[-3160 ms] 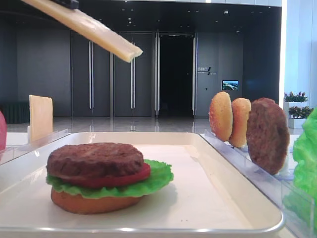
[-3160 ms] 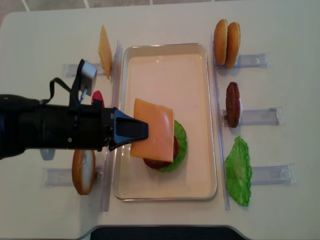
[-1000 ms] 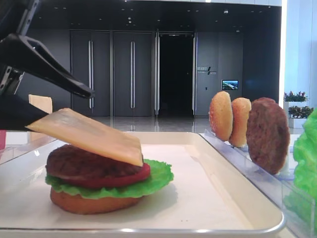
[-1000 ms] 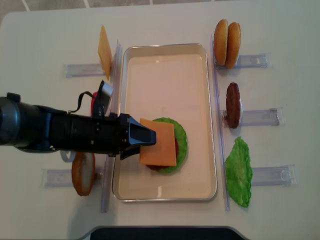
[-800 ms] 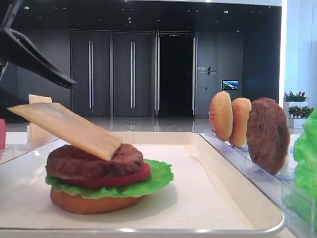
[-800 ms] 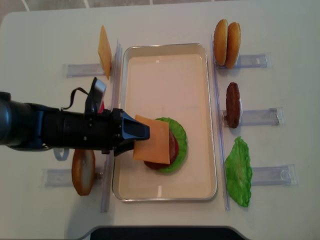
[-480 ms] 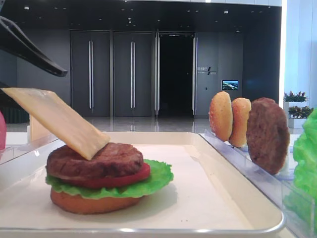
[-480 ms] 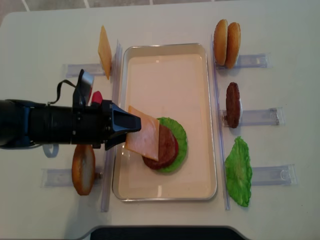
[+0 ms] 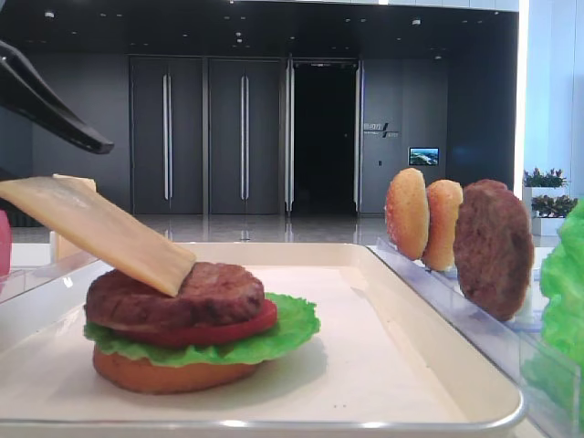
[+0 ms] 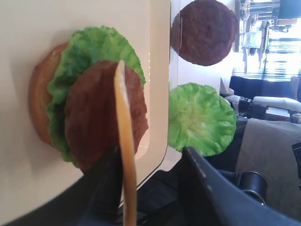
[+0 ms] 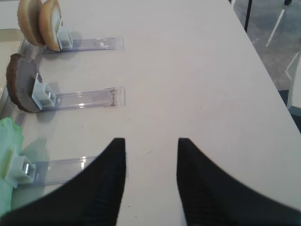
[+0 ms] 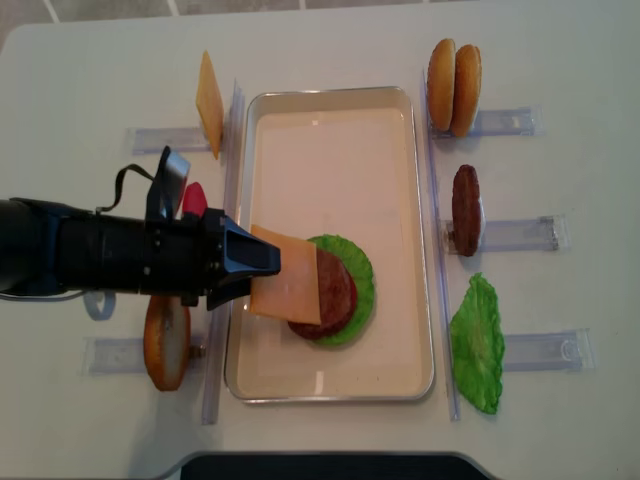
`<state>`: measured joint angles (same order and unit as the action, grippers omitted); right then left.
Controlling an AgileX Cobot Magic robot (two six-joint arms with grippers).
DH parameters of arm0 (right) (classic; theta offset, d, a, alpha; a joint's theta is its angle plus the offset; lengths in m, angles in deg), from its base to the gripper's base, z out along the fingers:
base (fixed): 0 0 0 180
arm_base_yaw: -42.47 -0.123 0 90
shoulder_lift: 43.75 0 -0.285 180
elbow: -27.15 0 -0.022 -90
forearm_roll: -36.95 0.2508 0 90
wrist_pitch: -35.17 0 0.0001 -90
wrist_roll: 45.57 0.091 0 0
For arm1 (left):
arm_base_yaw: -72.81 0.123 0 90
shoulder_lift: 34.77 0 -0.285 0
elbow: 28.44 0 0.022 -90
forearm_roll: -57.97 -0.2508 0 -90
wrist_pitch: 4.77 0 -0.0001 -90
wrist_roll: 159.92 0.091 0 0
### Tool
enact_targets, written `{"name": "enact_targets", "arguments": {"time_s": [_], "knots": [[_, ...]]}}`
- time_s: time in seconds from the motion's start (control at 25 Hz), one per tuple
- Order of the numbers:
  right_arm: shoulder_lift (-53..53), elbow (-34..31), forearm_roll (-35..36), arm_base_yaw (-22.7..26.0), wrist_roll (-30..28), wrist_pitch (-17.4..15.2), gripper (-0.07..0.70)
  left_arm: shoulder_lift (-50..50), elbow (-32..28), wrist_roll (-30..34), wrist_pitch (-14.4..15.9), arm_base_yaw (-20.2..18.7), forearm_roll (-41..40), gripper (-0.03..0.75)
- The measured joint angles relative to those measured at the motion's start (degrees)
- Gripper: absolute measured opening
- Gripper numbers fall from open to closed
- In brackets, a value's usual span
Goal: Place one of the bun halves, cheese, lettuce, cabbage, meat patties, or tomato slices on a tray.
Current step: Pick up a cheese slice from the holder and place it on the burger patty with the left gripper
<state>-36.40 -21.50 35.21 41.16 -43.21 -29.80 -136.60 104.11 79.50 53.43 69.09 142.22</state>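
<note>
Overhead, my left hand (image 12: 262, 270) has let go of the cheese (image 12: 288, 287), tilted against the patty (image 12: 334, 295); the wrist view shows it edge-on. My right hand (image 11: 150, 181) is open, holding nothing.

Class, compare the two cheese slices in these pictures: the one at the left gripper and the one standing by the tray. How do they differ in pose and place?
The cheese slice at the left gripper slants, its low edge on the stacked meat patty; the spare cheese slice stands on edge in a clear rail. The first is over the tray; the spare stands outside its left rim. Both are thin, square and pale yellow-orange.
</note>
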Motion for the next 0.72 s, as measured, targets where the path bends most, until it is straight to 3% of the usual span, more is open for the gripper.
{"name": "enact_targets", "arguments": {"time_s": [0.08,0.28,0.56,0.72], "knots": [[0.0,0.0,0.0,0.0,0.0,0.0,0.286,0.0,0.0,-0.26,0.0,0.0,-0.2,0.283],[0.0,0.0,0.0,0.0,0.0,0.0,0.286,0.0,0.0,-0.43,-0.07,0.0,-0.53,0.053],[0.0,0.0,0.0,0.0,0.0,0.0,0.286,0.0,0.0,-0.43,0.05,0.0,-0.59,0.034],[0.0,0.0,0.0,0.0,0.0,0.0,0.286,0.0,0.0,0.97,2.2,0.0,0.71,0.034]]}}
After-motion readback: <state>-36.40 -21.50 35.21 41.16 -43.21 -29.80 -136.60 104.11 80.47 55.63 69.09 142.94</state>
